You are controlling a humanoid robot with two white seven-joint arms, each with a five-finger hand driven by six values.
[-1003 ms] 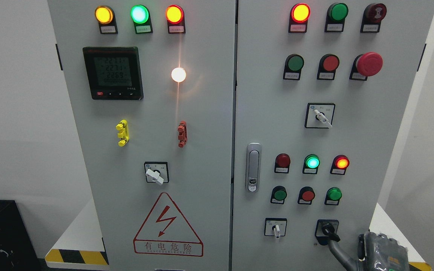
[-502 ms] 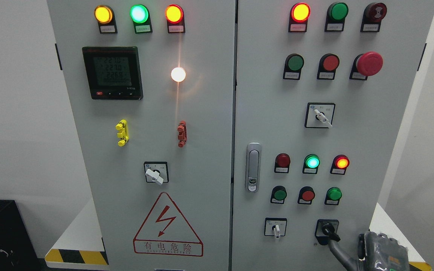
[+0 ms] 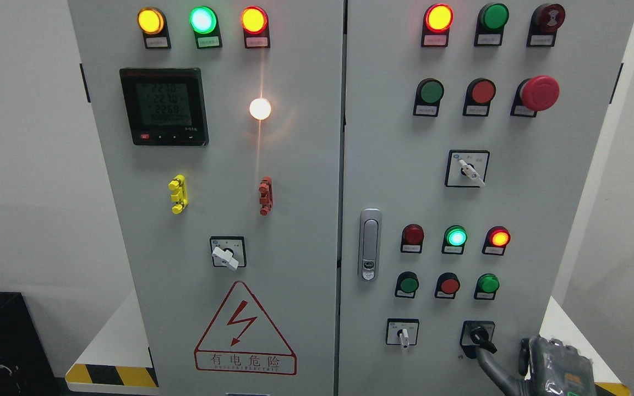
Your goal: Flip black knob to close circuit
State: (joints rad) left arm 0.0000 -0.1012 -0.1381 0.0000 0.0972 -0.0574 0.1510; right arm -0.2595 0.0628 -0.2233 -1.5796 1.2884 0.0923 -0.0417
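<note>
Small black rotary knob (image 3: 481, 336), lower right of grey metal cabinet panel (image 3: 515, 198): touched by one extended finger (image 3: 490, 366) of the grey right hand (image 3: 553, 366); grasp undeterminable.

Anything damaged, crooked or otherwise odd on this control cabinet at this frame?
Nothing stands out. The cabinet looks intact. The right hand sits at the lower right, one finger reaching up to the black knob.
</note>
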